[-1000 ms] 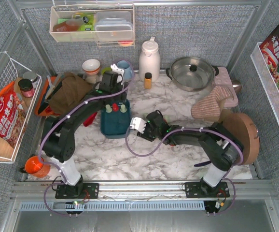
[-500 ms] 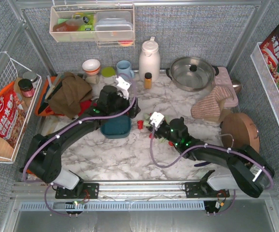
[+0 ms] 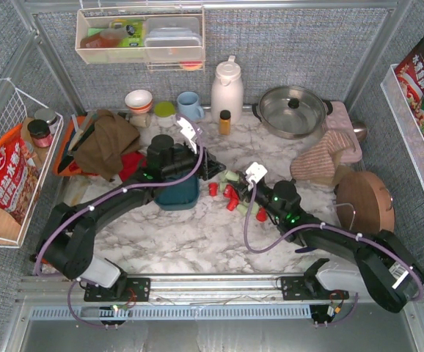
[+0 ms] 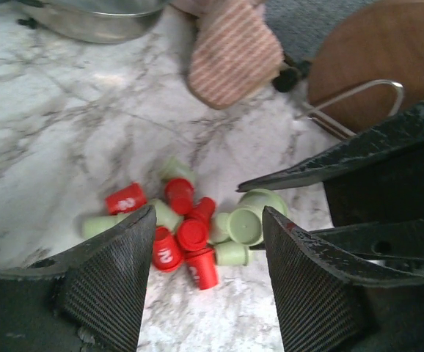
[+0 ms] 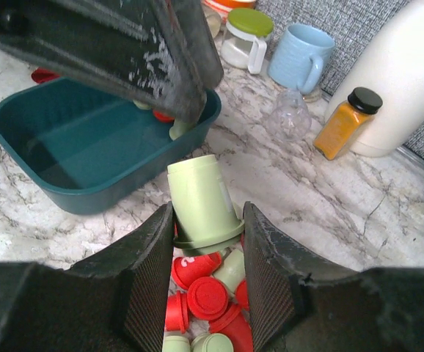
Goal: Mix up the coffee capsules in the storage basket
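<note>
The dark teal storage basket sits left of centre, partly under my left arm; three coffee capsules lie in its far corner. A heap of red and mint green capsules lies on the marble just right of the basket. My right gripper is shut on a mint green capsule held over that heap, narrow end toward my left gripper. My left gripper hovers open above the heap's left side with nothing between its fingers.
A black-capped orange bottle, white jug, blue mug and steel pot line the back. A striped oven mitt and round wooden board lie right. Brown cloth lies left of the basket.
More capsules now lie on the table right of the basket. My right gripper has moved right and holds a mint capsule. My left gripper swung off the basket toward the heap.
</note>
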